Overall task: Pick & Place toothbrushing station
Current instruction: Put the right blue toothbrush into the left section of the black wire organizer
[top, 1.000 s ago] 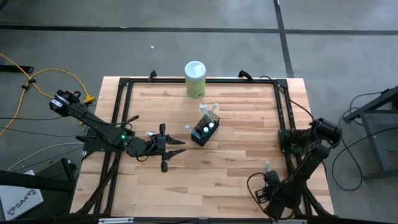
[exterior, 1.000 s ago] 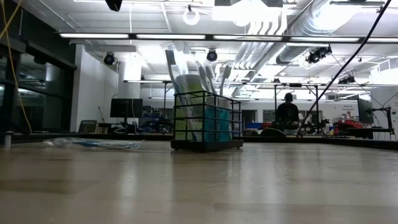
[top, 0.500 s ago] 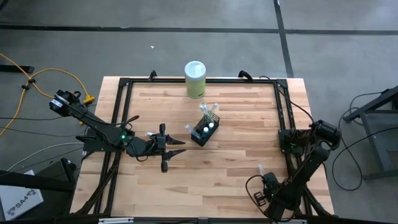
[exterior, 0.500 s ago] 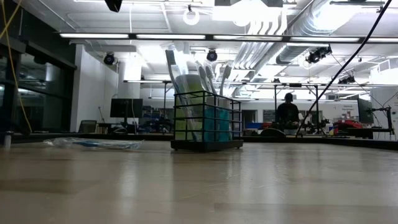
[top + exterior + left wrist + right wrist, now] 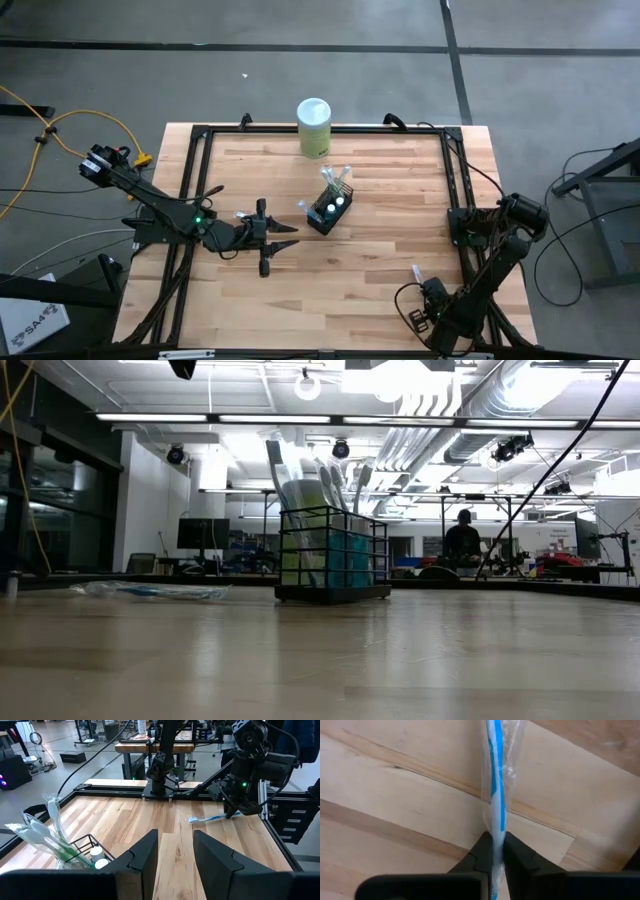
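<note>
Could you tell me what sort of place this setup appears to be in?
Probably a robotics lab or workshop: ceiling ducts hang exposed, workbenches with equipment line the back, and a person sits at one.

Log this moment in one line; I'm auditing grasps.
right gripper: shut on toothbrush | left gripper: open, idle | holder: mid-table

A pale green canister [image 5: 314, 127] with white lid stands at the table's [image 5: 380, 270] far edge.
</note>
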`<state>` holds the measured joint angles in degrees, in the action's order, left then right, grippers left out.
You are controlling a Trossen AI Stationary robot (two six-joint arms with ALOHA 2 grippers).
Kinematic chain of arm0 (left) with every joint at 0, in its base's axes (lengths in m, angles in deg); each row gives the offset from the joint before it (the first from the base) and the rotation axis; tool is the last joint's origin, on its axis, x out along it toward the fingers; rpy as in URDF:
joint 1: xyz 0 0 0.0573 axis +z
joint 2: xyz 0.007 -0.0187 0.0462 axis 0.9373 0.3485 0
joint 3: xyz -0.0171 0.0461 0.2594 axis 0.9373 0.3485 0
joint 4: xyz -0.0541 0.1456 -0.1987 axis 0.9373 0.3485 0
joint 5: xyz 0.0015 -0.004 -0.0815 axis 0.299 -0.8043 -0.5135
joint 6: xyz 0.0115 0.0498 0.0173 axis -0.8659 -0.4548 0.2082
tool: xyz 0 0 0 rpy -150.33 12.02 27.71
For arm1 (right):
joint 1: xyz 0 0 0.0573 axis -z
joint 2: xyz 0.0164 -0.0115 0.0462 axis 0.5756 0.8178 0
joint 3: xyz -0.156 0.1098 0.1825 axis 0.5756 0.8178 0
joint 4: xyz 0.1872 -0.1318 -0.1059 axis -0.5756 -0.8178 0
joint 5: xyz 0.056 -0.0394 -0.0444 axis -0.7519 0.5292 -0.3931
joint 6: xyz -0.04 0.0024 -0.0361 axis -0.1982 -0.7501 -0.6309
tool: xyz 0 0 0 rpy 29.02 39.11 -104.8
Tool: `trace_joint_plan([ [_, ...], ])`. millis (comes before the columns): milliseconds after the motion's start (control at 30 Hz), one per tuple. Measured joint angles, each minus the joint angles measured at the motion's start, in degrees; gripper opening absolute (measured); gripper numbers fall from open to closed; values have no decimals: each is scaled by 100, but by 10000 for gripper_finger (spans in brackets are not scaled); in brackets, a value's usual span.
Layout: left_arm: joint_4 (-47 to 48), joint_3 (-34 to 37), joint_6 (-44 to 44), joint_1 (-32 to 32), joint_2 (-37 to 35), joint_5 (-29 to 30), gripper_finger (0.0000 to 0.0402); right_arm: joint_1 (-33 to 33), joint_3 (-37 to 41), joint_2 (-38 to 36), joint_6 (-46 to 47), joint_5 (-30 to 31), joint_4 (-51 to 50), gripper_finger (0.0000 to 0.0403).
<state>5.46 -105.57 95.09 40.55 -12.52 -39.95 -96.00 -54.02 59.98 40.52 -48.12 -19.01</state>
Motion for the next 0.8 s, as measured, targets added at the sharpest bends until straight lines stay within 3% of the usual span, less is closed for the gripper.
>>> trace_joint_plan([
  [333,0,0,-2,0,0,1,120,-17,9,-108,-466,556,-181,16],
  [567,2,0,-4,0,0,-162,120,21,24,-455,-817,1867,-342,16],
  [800,2,0,-44,0,0,-349,120,377,22,-617,-1924,2790,53,16],
])
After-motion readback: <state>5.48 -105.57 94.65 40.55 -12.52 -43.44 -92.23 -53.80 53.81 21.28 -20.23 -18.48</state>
